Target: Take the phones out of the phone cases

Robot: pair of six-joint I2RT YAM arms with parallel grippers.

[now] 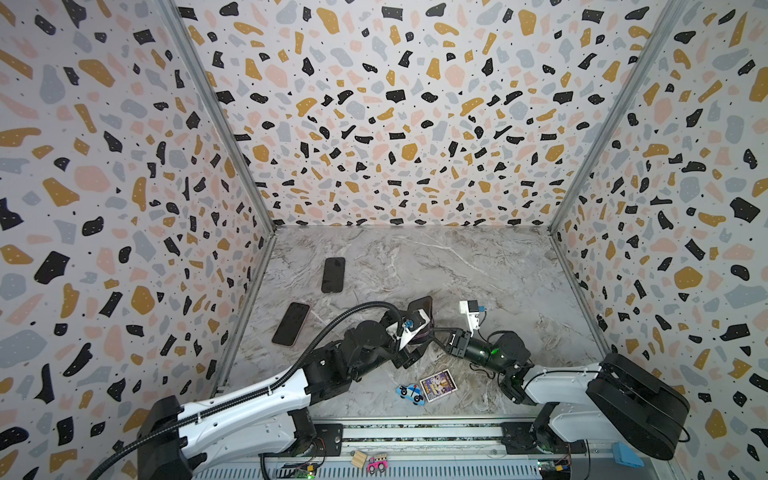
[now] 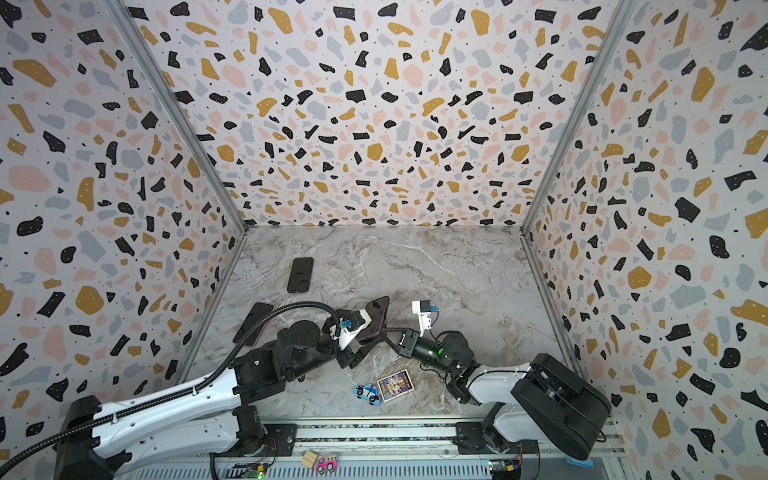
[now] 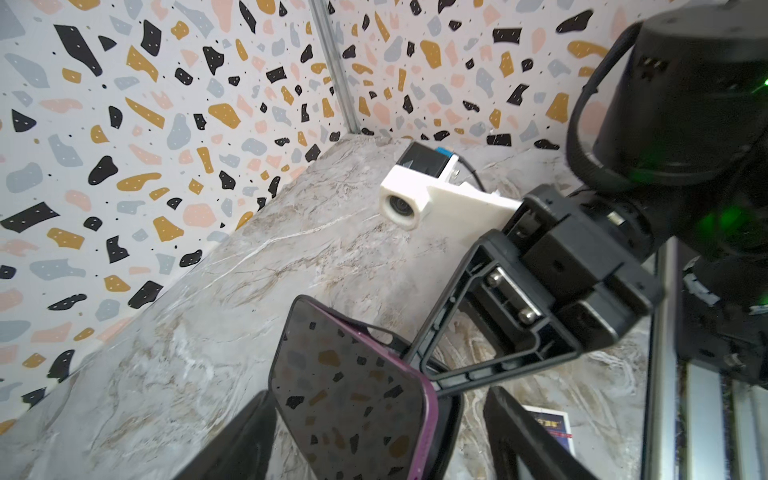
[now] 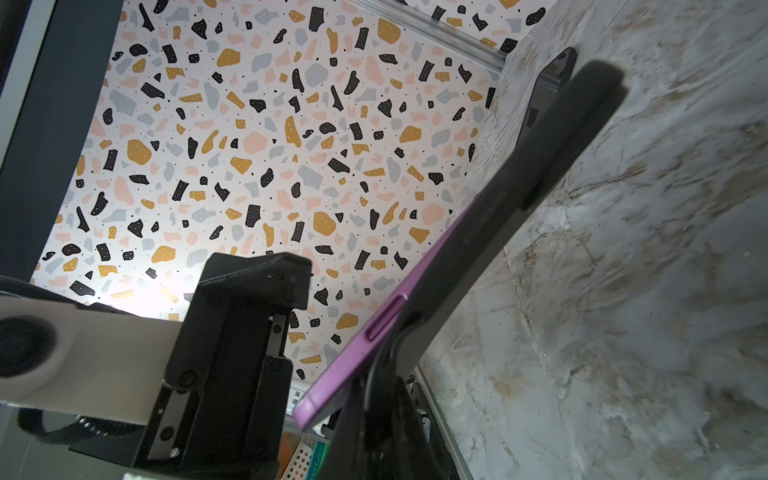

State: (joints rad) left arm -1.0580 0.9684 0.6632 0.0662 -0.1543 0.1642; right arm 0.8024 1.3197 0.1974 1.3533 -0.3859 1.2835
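The phone (image 3: 353,395) has a dark screen and a purple side edge (image 4: 395,307). It is held tilted above the marble table in both top views (image 1: 422,307) (image 2: 380,309). The black phone case (image 3: 451,419) sits behind it, its rim pulled away along one side (image 4: 519,187). My right gripper (image 1: 434,332) (image 4: 386,374) is shut on that black rim. My left gripper (image 3: 380,397) (image 1: 417,332) stands open astride the phone's lower end. A gap shows between one finger (image 3: 519,436) and the phone.
Two more dark phones lie flat at the table's left, one further back (image 1: 333,274) and one nearer (image 1: 291,324). A toy police car (image 1: 409,392) and a picture card (image 1: 438,385) lie near the front edge. Terrazzo walls enclose three sides.
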